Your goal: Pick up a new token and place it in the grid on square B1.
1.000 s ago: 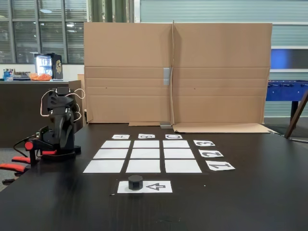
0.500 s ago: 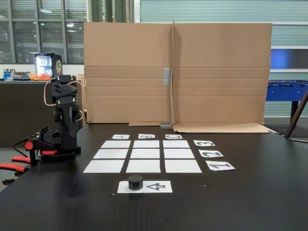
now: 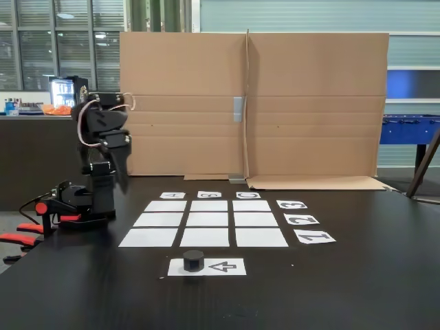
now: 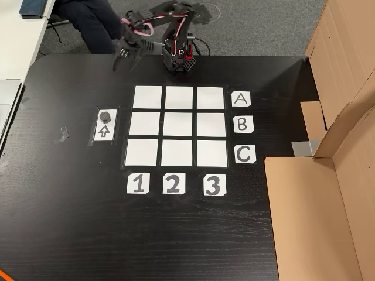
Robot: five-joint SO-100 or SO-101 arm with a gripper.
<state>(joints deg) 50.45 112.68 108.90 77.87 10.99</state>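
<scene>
The token [image 3: 193, 260] is a small dark puck sitting on the left end of a white arrow-printed sheet [image 3: 223, 267], in front of the grid [image 3: 206, 221]. From above, the token [image 4: 105, 115] lies left of the grid [image 4: 179, 126]. Square B1 [image 3: 205, 237] is the middle cell of the nearest row and bare; from above, square B1 [image 4: 143, 123] is the left cell of the middle row. My gripper [image 3: 122, 180] hangs fingers-down at the table's left, raised off the surface and far from the token. From above, the gripper [image 4: 125, 60] is beyond the grid's top-left corner, its jaw gap unclear.
A tall cardboard wall [image 3: 251, 103] stands behind the grid, with cardboard [image 4: 328, 175] also along the right from above. Letter cards [image 4: 241, 124] and number cards [image 4: 172, 184] edge the grid. The arm's base [image 3: 82, 206] is clamped at the table's left edge. A seated person's legs [image 4: 88, 17] are behind the arm.
The arm has unfolded from its low, tucked pose: the wrist has risen and swung right toward the grid, and the gripper now points down. The token has not moved.
</scene>
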